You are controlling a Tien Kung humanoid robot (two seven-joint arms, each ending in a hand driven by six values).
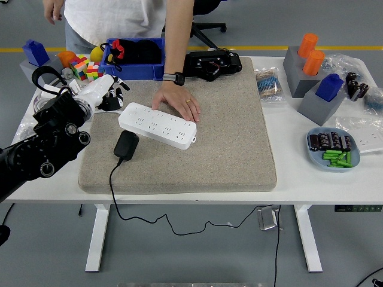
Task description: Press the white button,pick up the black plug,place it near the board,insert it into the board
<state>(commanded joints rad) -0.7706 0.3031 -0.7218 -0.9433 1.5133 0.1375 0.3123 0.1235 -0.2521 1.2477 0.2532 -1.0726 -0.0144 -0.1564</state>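
Note:
A white power strip (158, 125) lies slantwise on the grey mat (227, 137). A person's hand (177, 101) rests flat on the strip's far edge. The black plug (126, 145) lies on the mat just in front of the strip's left end, its black cable (112, 191) running off the table's near edge. My left hand (103, 93), white with dark fingertips, hovers up and left of the strip's left end, apart from it, fingers relaxed and holding nothing. My right arm is out of view.
A blue bin (133, 60) and a black device (209, 63) stand on the mat's far edge. Colourful cubes (85, 69) and a coiled white cable (48, 98) lie at the far left. Grey blocks (311, 78) and a blue dish (333, 149) sit at right.

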